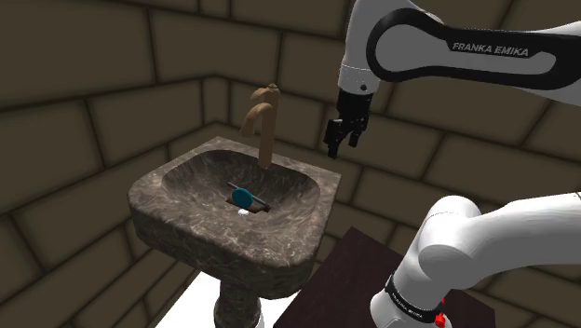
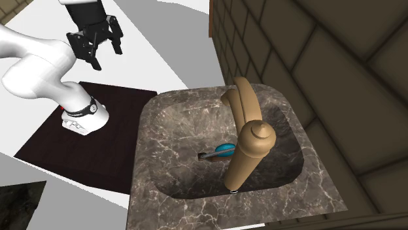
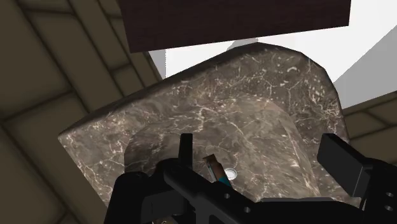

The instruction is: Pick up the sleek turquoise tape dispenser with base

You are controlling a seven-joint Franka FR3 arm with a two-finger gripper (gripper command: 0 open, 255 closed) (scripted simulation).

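Observation:
The turquoise tape dispenser (image 1: 242, 197) lies in the basin of a dark marble sink (image 1: 186, 233), with a dark base part beside it and a small white drain next to it. In the second exterior view the dispenser (image 2: 224, 151) is partly hidden behind the tan faucet (image 2: 245, 144). My black gripper (image 1: 343, 146) hangs open and empty, well above the sink's rim on the shoulder view's right. In the wrist view the dispenser (image 3: 219, 173) shows far below, close to one of my spread fingers (image 3: 186, 149). The gripper (image 2: 106, 57) is over the stand side of the sink (image 2: 196, 202).
The tall tan faucet (image 1: 263, 121) rises from the back of the sink, arching over the basin. Brick walls close in behind and beside the sink. The dark brown stand (image 2: 111, 124) sits against the sink's side, on a white floor.

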